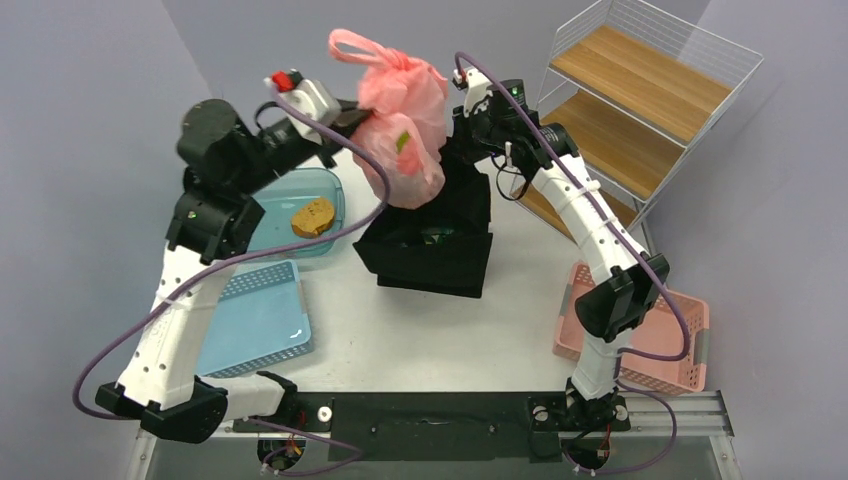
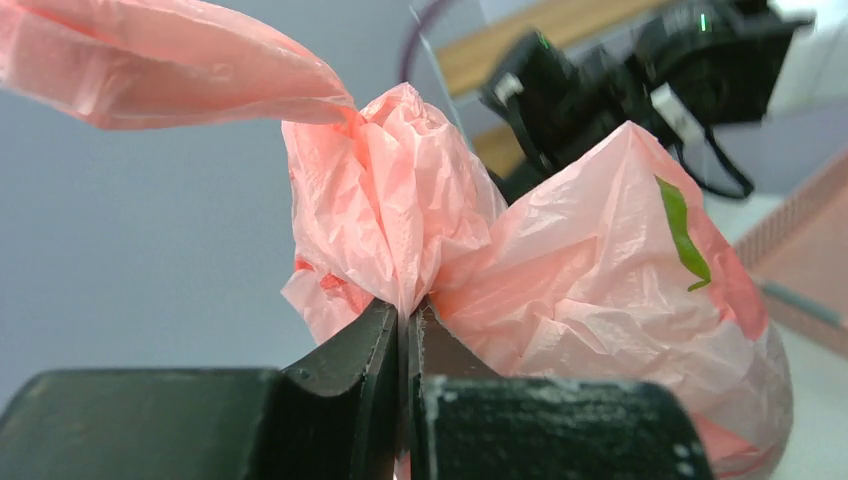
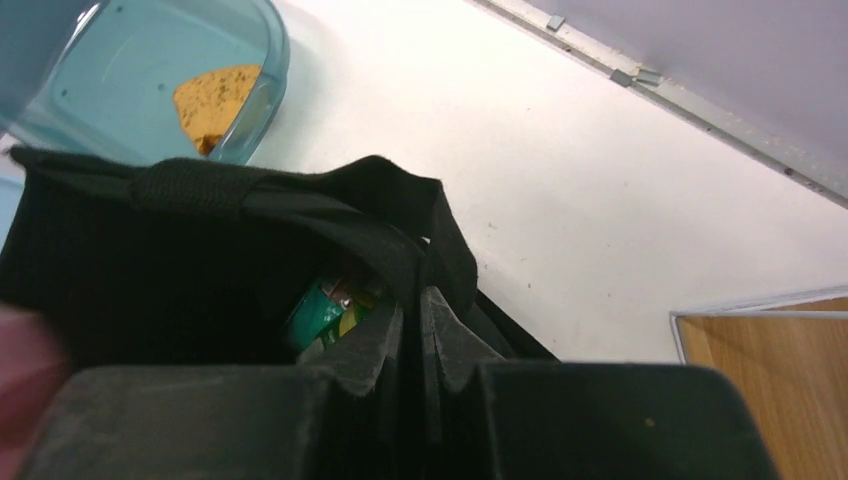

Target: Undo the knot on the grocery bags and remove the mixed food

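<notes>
Your left jaws pinch the pink bag [image 2: 600,260] beside its knot [image 2: 390,200]; right jaws are closed on the black bag's rim. Tug hard and the thin plastic may tear, spilling food toward 6 o'clock.

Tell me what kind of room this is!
Probably a robot lab, not a home: a left arm and a right arm bolted at the edge of a white table, plain grey walls, and a wire shelf nearby.
</notes>
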